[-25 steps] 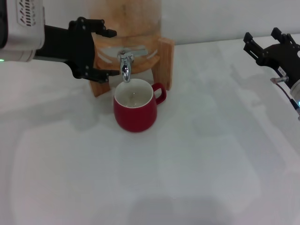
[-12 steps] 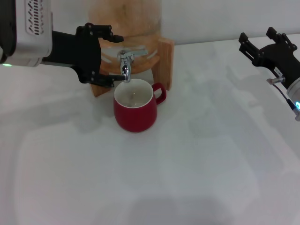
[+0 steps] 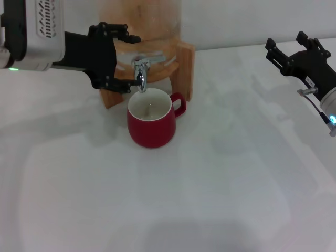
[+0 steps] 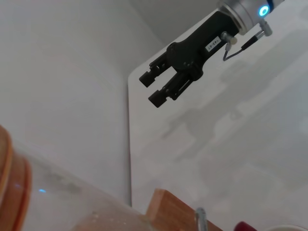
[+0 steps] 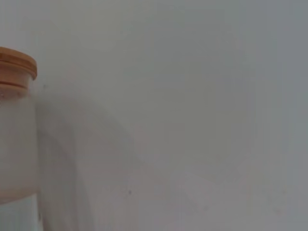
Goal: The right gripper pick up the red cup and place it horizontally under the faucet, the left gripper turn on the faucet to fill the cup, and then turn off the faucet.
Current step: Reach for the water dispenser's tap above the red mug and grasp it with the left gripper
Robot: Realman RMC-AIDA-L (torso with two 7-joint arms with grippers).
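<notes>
Chrome faucet (image 3: 139, 74) sits just off the fingertips of the left gripper (image 3: 127, 62), whose fingers are spread wide on either side of the tap's level, holding nothing; its spout points straight down. Below and just past that gripper, the red cup (image 3: 151, 124) stands upright on the counter (image 3: 220, 189) under the spout, handle toward the robot's right. The right gripper (image 3: 286, 50) hovers well apart, fingers parted and empty.

White table (image 3: 210, 199), plain and matte. On it: wooden stand (image 3: 181, 68) carrying a clear drink dispenser (image 3: 142, 21), and red cup (image 3: 152, 123) upright just in front of that stand, handle turned right.
</notes>
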